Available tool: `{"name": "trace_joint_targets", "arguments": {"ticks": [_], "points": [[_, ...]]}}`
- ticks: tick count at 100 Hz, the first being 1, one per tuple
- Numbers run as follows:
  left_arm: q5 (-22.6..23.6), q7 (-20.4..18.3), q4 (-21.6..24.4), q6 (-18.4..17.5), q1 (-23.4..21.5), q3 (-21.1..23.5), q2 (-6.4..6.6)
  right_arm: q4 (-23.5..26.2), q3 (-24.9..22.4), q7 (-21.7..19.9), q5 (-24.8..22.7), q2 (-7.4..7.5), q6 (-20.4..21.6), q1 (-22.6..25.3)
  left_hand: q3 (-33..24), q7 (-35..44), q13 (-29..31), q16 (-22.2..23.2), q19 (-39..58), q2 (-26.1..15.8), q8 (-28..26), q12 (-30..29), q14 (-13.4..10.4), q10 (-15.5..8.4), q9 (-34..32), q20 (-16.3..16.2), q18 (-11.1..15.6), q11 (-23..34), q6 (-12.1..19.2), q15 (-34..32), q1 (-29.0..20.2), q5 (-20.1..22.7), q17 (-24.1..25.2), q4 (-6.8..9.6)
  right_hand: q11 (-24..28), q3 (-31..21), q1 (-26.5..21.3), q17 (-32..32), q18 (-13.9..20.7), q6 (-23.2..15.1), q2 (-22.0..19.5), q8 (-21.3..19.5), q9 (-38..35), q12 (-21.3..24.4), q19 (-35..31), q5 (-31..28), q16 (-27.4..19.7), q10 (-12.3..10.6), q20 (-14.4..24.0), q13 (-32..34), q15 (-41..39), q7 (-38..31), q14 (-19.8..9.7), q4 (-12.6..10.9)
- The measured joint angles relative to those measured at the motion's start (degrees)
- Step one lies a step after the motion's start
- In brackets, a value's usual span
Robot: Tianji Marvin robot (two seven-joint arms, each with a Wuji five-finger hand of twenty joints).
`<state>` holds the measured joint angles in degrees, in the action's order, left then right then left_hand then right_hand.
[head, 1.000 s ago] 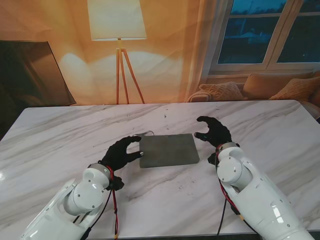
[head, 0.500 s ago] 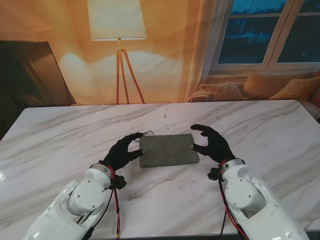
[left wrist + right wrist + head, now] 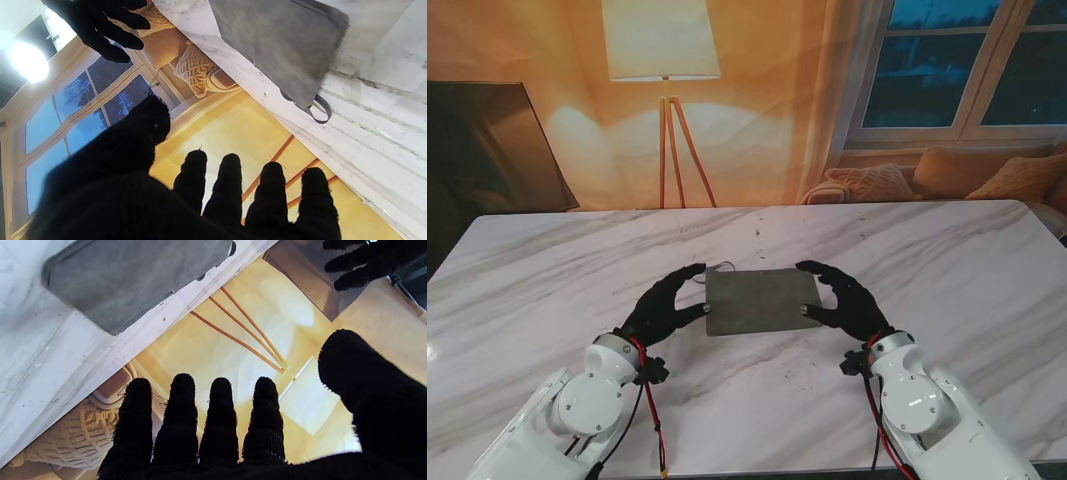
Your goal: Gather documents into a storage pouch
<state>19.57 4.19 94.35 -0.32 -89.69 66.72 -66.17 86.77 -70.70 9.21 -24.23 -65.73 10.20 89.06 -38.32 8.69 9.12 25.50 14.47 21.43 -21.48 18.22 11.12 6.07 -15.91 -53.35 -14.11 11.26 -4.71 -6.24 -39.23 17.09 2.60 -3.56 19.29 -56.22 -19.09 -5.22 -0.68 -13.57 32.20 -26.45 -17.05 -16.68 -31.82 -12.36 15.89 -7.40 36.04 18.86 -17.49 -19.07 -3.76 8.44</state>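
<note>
Left hand [image 3: 665, 301]: fingers spread, holding nothing, set just beside the left edge of the grey pouch [image 3: 761, 299]; whether the fingertips touch that edge cannot be told from the stand view. In its wrist view the hand [image 3: 186, 200] shows four fingers apart and straight, none on the pouch [image 3: 277, 46].

Right hand [image 3: 841, 299]: likewise spread and holding nothing, at the pouch's right edge, thumb tip at its near right corner. Its wrist view shows the hand [image 3: 233, 433] with separated fingers clear of the pouch [image 3: 133, 276].

The pouch lies flat at the centre of the stand frame on the marble table [image 3: 547, 270], with a small loop [image 3: 318, 111] at its far left corner. No documents can be made out.
</note>
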Motion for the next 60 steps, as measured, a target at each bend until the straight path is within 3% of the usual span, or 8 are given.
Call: {"name": "trace_joint_targets", "arguments": {"ticks": [39, 60], "points": [[-1.28, -0.89, 0.66, -0.04, -0.66, 0.72, 0.49, -0.79, 1.96, 2.15, -1.96, -0.31, 0.87, -0.28, -2.02, 0.0, 0.0, -0.15, 0.01, 0.68, 0.01, -0.3, -0.39, -0.01, -0.02, 0.67, 0.0, 0.0, 0.0, -0.18, 0.0, 0.0, -0.53, 0.0, 1.86, 0.0, 0.0, 0.62, 4.93, 4.17, -0.03, -0.85, 1.19, 0.0, 1.44, 1.36, -0.1, 1.03, -0.12, -0.03, 0.1, 0.68, -1.36, 0.0], [-0.77, -1.71, 0.73, -0.35, -0.87, 0.96, 0.65, -1.3, 2.11, 3.28, -1.98, -0.55, 0.86, -0.33, -2.04, 0.1, 0.01, -0.67, 0.01, 0.85, 0.01, -0.3, -0.48, -0.01, -0.02, 0.77, 0.01, 0.0, 0.0, -0.24, 0.0, 0.52, -0.56, 0.0, 3.03, 0.0, 0.0, 0.66, 5.0, 4.95, -0.04, -0.93, 1.78, 0.09, 1.48, 1.36, -0.17, 1.5, -0.42, -0.05, 0.05, 0.66, -1.94, 0.0]]}}
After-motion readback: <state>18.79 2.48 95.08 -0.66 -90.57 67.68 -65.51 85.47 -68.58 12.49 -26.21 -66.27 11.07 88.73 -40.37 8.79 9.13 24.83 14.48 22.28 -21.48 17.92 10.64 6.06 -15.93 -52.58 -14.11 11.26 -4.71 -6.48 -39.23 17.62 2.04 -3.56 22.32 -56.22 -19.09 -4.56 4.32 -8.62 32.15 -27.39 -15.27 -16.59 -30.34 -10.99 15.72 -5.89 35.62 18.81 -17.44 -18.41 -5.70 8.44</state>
